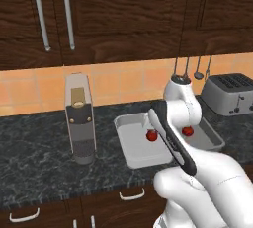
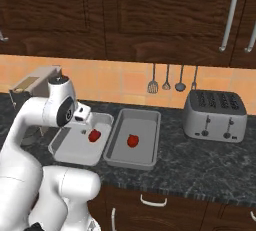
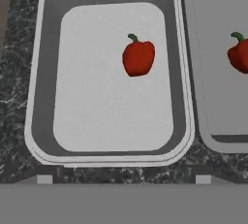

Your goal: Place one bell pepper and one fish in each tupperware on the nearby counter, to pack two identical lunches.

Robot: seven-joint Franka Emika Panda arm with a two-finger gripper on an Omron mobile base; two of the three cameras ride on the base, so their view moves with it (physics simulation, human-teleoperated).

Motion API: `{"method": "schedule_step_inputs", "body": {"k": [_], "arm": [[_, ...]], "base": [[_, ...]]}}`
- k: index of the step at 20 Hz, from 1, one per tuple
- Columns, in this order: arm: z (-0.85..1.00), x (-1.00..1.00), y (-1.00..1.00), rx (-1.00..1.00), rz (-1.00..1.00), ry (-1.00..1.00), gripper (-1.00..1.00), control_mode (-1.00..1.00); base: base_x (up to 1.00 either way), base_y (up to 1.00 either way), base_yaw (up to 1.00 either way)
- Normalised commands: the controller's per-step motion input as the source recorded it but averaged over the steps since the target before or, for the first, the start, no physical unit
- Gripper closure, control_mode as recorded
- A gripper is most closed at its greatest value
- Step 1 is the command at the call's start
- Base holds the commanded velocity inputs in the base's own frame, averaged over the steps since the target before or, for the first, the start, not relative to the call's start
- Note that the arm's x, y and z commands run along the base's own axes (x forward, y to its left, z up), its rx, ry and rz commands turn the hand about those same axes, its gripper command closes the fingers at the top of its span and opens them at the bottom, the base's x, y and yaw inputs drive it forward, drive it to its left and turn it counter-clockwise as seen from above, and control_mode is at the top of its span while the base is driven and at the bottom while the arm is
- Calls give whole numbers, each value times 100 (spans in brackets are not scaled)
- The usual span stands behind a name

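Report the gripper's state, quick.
Gripper: open, holding nothing, above the left tub with one pepper in it.

arm (image 1: 174,123) over two tubs | left tub (image 1: 129,143): pepper (image 1: 151,135) | right tub (image 1: 213,138): pepper (image 1: 187,131) | coffee machine (image 1: 80,118) left on bench (image 1: 34,163) | toaster (image 1: 228,94) right

Glossy red bell pepper (image 3: 138,58) in matt grey plastic tupperware (image 3: 43,97); speckled stone counter (image 1: 34,148); brushed-metal toaster (image 2: 215,116).
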Motion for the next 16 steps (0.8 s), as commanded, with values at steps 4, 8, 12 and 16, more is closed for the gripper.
{"method": "schedule_step_inputs", "body": {"k": [4, 8, 12, 16], "arm": [[0, 0, 0, 0, 0, 0, -100, 100], [0, 0, 0, 0, 0, 0, -100, 100], [0, 0, 0, 0, 0, 0, -100, 100], [0, 0, 0, 0, 0, 0, -100, 100]], "base": [[-100, -55, -22], [-100, -91, -34], [-75, -100, -22], [-47, -100, -15]]}}
